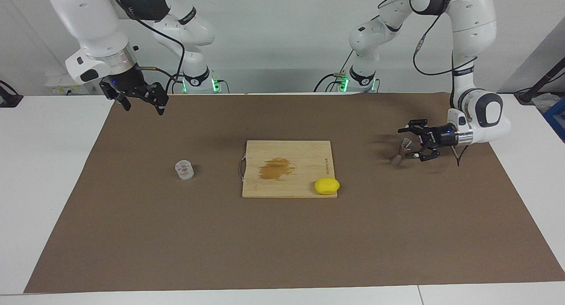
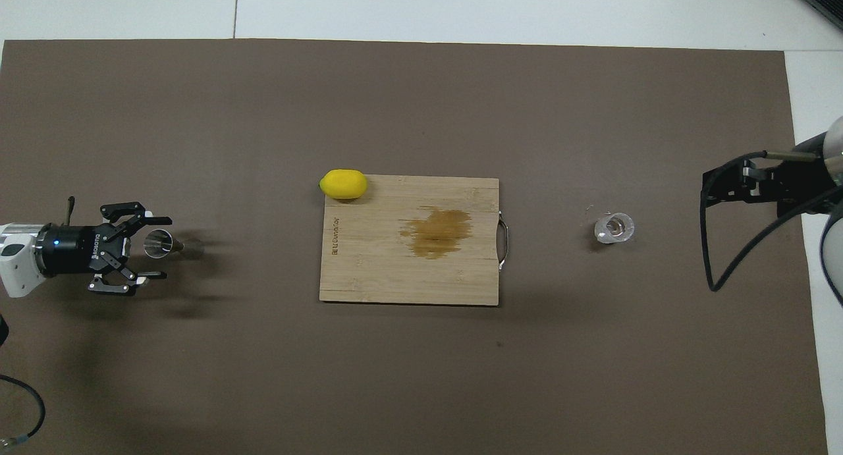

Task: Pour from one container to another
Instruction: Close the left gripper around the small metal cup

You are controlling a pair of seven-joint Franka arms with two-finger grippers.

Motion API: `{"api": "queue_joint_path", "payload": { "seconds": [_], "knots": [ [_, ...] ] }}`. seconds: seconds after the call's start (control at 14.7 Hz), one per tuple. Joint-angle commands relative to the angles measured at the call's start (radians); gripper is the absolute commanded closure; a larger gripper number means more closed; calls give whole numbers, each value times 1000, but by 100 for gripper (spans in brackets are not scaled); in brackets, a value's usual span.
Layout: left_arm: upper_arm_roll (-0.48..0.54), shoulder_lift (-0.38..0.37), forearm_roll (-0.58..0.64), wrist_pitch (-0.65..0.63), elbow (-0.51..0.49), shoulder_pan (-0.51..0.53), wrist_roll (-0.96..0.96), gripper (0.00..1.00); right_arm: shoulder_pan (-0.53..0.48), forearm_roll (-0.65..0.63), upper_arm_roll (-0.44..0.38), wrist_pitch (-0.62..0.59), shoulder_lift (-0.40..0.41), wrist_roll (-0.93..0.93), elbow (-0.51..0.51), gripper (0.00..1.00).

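The steel jigger [image 1: 396,158] stands upright on the brown mat at the left arm's end of the table; it also shows in the overhead view [image 2: 190,247]. My left gripper [image 1: 406,142] lies level and low, open, with a finger on either side of the jigger's upper cone; it shows in the overhead view too [image 2: 161,249]. I cannot tell whether the fingers touch it. The small clear cup [image 1: 184,170] stands on the mat at the right arm's end, also in the overhead view [image 2: 614,227]. My right gripper [image 1: 142,104] waits open in the air over the mat at its end of the table.
A wooden cutting board [image 1: 304,152] with a brown stain lies mid-table, also in the overhead view [image 2: 395,277]. A lemon [image 1: 327,186] sits on the board's corner farther from the robots, toward the left arm's end.
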Motion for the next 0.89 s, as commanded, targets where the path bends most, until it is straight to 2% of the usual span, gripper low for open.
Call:
{"api": "queue_joint_path", "payload": {
  "seconds": [0.0,0.27,0.82],
  "knots": [
    [-4,43,-23,-40,-5,42,65,0,-11,-1,6,3,-24,-1,-27,0],
    [-4,62,-61,-59,1,67,76,0,-11,-1,6,3,-24,-1,-27,0],
    [-5,69,-115,-71,-29,50,77,0,-12,-1,6,0,-24,-3,-27,0]
  ]
}}
